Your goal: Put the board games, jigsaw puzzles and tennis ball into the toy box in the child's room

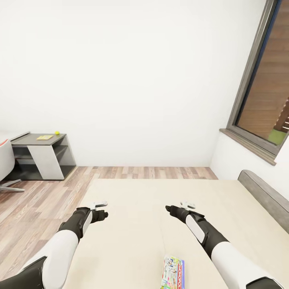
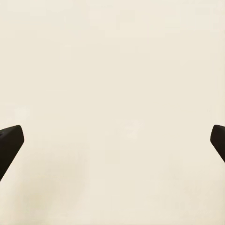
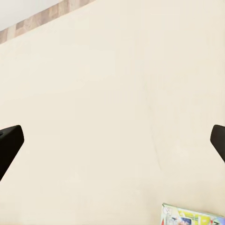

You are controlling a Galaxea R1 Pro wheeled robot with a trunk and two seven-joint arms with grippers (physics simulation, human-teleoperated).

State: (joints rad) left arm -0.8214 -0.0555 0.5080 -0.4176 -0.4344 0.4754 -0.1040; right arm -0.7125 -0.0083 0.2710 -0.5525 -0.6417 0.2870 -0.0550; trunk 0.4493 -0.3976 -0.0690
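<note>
A green-blue board game [image 1: 172, 273] lies flat on the beige bed [image 1: 144, 200], near its close edge; its corner [image 3: 192, 218] also shows in the right wrist view. My left gripper [image 1: 100, 210] [image 2: 112, 145] hovers open over bare mattress, left of the game. My right gripper [image 1: 176, 208] [image 3: 112, 145] is open too, above the mattress and beyond the game. Far off at the left, the table's dark grey section [image 1: 40, 154] carries the tennis ball [image 1: 57, 132] and a flat yellowish box [image 1: 44, 137]; which toy that is I cannot tell. The toy box is out of view.
A grey headboard [image 1: 265, 196] bounds the bed at the right, under a grey-framed window [image 1: 261, 92]. Wood-plank floor [image 1: 44, 200] runs between bed and table. A chair [image 1: 5, 162] stands at the far left edge. A white wall closes the back.
</note>
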